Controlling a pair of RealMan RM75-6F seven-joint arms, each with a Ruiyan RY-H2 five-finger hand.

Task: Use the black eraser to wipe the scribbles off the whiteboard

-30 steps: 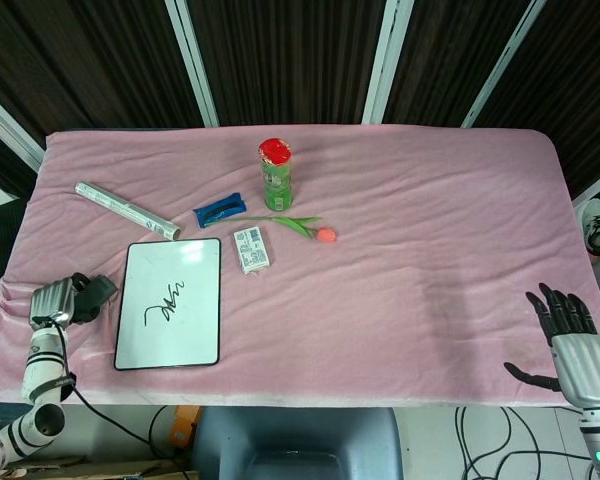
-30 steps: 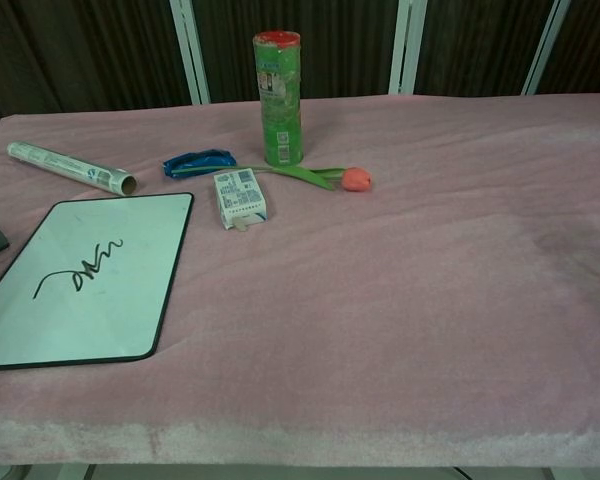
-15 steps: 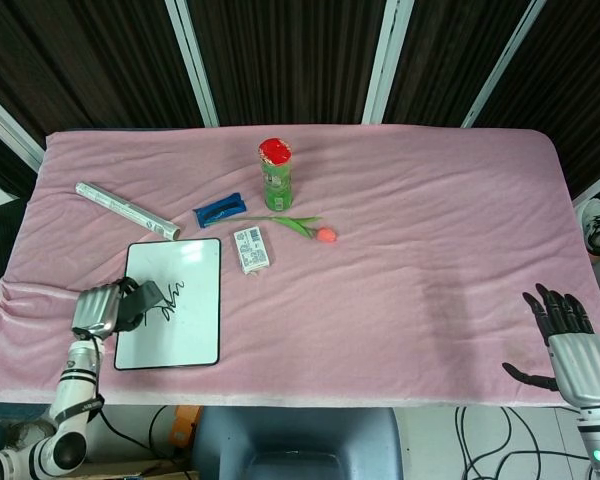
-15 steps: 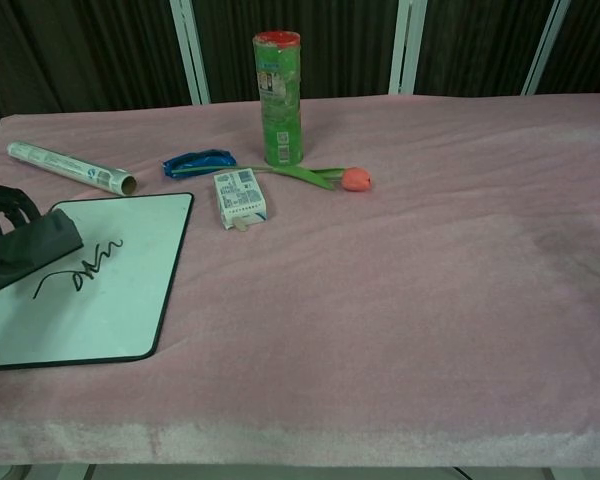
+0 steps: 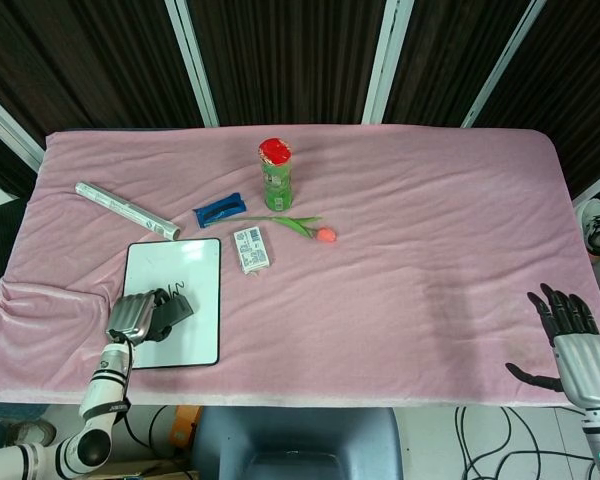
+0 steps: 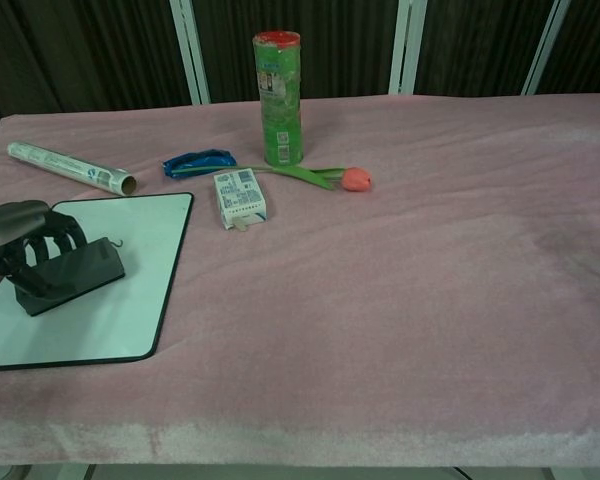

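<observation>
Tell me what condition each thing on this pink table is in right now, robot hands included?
Whiteboard: flat, scribble mostly covered, a small stroke showing.
Black eraser: gripped, on the whiteboard.
Left robot hand: holding the black eraser.
Right robot hand: empty, fingers spread, over the table's near right corner.
Green can: upright, red lid on.
Tulip: lying flat.
Foil roll: lying down.
Small box: lying flat.
Blue packet: lying flat.

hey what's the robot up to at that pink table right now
The left hand holds the black eraser flat on the whiteboard, covering most of the scribbles; only a small stroke still shows by its top edge. The right hand hangs open at the table's near right corner, holding nothing.
</observation>
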